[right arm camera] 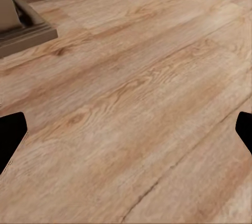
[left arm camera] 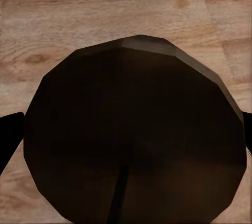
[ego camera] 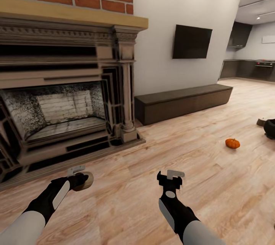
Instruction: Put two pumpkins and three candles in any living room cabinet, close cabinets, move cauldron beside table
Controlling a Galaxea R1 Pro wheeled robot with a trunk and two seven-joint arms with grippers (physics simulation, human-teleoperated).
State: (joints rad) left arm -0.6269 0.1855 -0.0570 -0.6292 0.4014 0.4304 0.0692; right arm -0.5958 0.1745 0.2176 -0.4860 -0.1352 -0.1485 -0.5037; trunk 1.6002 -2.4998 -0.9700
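Note:
My left gripper is shut on a candle, a stout grey-brown cylinder held low over the floor in front of the fireplace. In the left wrist view the candle sits dark and round between the fingers. My right gripper hangs open over bare planks, its fingertips wide apart with nothing between them. An orange pumpkin lies on the floor to the right. The black cauldron is cut by the right edge, with a small grey-brown thing beside it. The long dark cabinet stands shut against the wall.
The brick fireplace with its stone hearth rises at the left, close to my left arm. A black TV hangs above the cabinet. Light wood floor runs right toward a kitchen in the background.

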